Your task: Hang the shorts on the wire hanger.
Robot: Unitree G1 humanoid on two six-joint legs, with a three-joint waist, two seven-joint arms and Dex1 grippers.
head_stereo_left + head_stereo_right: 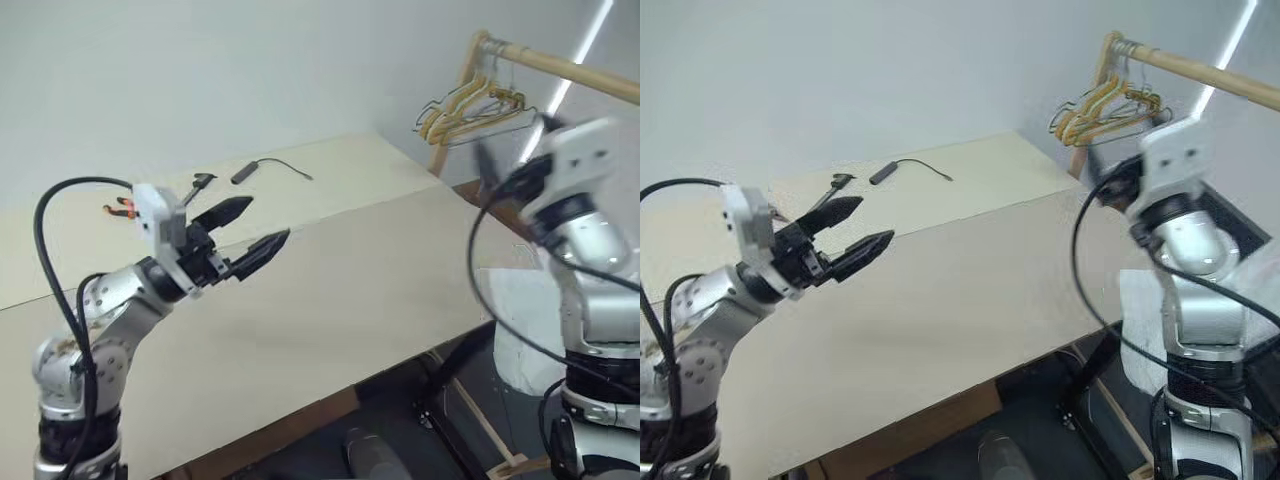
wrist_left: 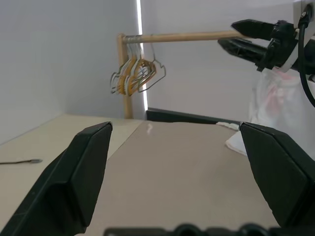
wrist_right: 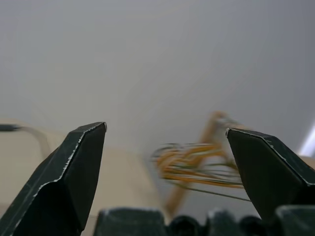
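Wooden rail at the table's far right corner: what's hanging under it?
Under the light wooden rail hangs a bunch of thin wire hangers, yellowish and grey, beside its upright post. How many, or which is the dark-grey one, cannot be told; they overlap. No garment hangs on them.

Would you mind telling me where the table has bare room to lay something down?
The table is bare across its near and middle stretch, from the left gripper to the right edge. The far left corner is busier: a black cable and small tools. Hangers crowd the rail.
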